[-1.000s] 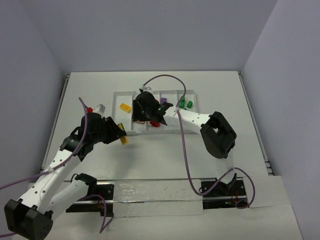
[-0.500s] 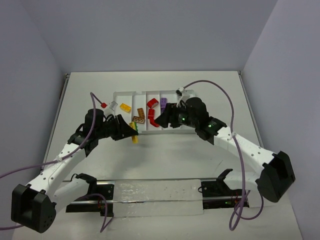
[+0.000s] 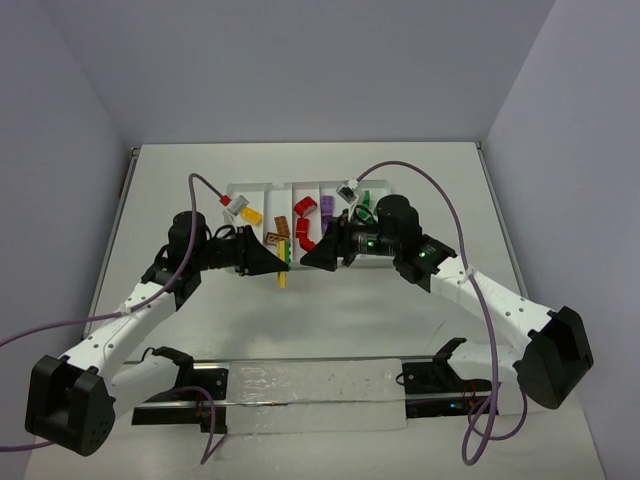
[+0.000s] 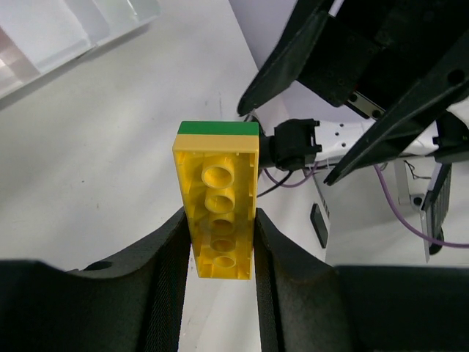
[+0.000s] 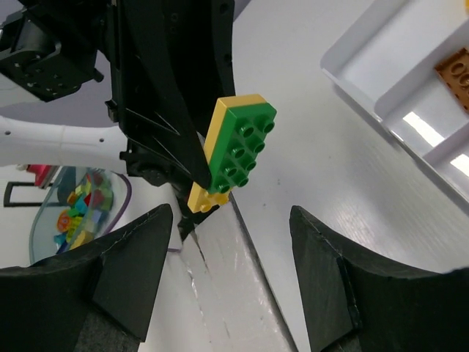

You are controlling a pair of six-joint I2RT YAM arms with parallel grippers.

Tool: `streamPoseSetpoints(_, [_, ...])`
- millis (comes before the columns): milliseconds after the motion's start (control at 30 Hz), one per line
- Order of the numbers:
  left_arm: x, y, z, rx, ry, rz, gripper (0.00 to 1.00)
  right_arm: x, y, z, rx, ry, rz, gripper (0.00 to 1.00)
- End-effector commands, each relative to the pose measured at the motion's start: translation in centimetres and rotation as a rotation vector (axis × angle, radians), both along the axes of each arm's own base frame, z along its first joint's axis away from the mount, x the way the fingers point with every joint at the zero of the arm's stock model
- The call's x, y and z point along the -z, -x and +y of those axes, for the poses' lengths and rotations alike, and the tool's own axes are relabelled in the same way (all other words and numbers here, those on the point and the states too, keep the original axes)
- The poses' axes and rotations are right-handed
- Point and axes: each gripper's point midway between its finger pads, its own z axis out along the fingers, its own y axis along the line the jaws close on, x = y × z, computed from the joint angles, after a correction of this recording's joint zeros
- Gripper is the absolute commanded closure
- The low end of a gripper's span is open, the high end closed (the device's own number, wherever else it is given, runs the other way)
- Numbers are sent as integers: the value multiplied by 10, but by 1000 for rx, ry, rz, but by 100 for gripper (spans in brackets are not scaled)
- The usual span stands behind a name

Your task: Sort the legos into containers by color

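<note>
Yellow and green plastic meet near the centre of the top view. The left claw point(image 3: 272, 262) is clamped on a long yellow brick point(image 4: 218, 220) with a green brick point(image 4: 218, 127) stuck to its studded face. In the left wrist view the two black fingers point(image 4: 165, 279) press the yellow brick's long sides. Its hollow underside faces the camera, and the green one shows only as a strip at the far end. The pair hangs above the white surface point(image 3: 200, 180), overlapping the lower edge of the white tray point(image 3: 262, 185) in the top view.

The right claw point(image 5: 230, 213) points at that stack from the right of the frame, with its jaws spread wide and gripping nothing. In the right wrist view the stack hangs tilted, framed between the two finger pads point(image 5: 132, 271) but apart from both, green studs toward the camera.

The tray lies at the upper centre of the top view, its compartments side by side:
- Far left: a small yellow brick point(image 3: 250, 214).
- Next: orange-brown bricks point(image 3: 278, 232).
- Middle: red bricks point(image 3: 305, 222).
- Next: purple bricks point(image 3: 327, 207).
- Far right: green pieces point(image 3: 365, 199), partly hidden by the right arm.

A corner of the tray also fills the upper right of the right wrist view.
</note>
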Motion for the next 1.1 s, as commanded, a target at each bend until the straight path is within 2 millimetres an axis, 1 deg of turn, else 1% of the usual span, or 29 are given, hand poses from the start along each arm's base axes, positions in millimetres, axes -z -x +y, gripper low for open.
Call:
streamPoseSetpoints(0, [-21,10,-3,87,72,-93,100,-28,1,11,-85,-86,-76,28])
streamPoseSetpoints(167, [-24,12,-3,99,79,-103,100,-29,0,20,-130,-113,-50,28])
streamPoseSetpoints(267, [-28,14,-3,106,90,-119,100,-25,-4,26,-145,-116,-31,27])
streamPoseSetpoints(433, [-30,19,-2,119,102,-129,100,-29,-7,33,-175,-139,-23,27])
streamPoseSetpoints(500, [-31,20,-2,122,106,-134,100,-33,-7,35,-193,-157,-29,27])
streamPoseSetpoints(667, [-30,20,-2,126,109,-132,100,-42,-3,38,-241,-195,-37,30])
streamPoseSetpoints(733, [-30,20,-3,127,110,-133,100,-44,0,39,-271,-217,-30,33])
streamPoseSetpoints(767, [-32,21,-2,127,113,-137,100,-42,1,39,-282,-220,-22,34])
streamPoseSetpoints(833, [-33,21,-2,129,115,-143,100,-45,4,40,-314,-251,-30,38])
streamPoseSetpoints(933, [-34,23,-2,131,117,-149,100,-45,7,41,-346,-271,-5,39])
streamPoseSetpoints(1067, [-35,23,-2,134,120,-155,100,-42,4,42,-344,-269,5,38])
